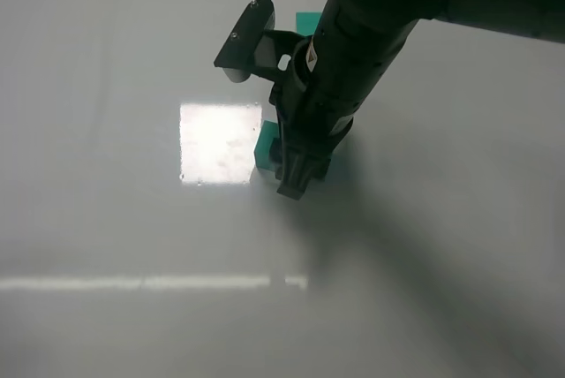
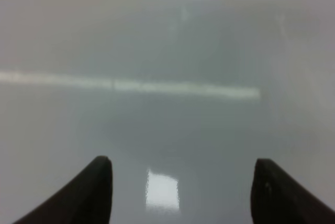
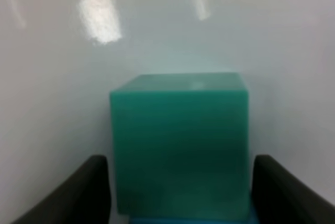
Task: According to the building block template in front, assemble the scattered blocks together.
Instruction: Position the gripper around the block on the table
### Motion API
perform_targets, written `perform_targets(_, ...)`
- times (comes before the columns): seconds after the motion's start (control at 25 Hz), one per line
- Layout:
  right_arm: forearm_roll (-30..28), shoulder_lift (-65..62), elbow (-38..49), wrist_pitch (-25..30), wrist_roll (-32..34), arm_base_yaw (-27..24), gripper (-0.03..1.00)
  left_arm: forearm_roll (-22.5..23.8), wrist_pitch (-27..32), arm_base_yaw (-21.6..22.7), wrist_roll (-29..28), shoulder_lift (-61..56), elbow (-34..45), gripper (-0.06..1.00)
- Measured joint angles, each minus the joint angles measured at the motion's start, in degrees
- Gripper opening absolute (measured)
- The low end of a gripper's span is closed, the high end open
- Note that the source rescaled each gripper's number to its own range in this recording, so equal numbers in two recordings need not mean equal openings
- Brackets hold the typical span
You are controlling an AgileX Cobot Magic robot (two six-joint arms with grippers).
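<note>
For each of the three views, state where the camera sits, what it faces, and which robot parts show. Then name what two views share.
Exterior high: mounted above, looking down at the table; the right arm covers most of the green cube.
Left wrist: faces bare table between the open left gripper.
Right wrist: faces the green cube, a blue strip beneath, between its right gripper fingers.
Shared: exterior and right wrist show the green cube.

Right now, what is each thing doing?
Left gripper: open, holding nothing, over bare table.
Right gripper: open, well above the table, one finger on each side of the green cube.
Green cube: upright between those fingers.
Blue cube: only a sliver shows by the green cube.
Template: mostly hidden behind the arm.
</note>
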Motion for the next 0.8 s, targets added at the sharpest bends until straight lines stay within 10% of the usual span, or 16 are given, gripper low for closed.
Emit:
perform_targets(0.12, 0.0, 0.0, 0.0, 0.0, 0.1, 0.0, 0.2, 0.0, 0.0, 0.0, 0.0, 0.0, 0.0, 0.6)
perform_targets(0.8, -4.1, -0.1, -0.1, 4.7, -9.2, 0.6, 0.19, 0.0, 0.0, 0.0, 0.0, 0.0, 0.0, 0.59)
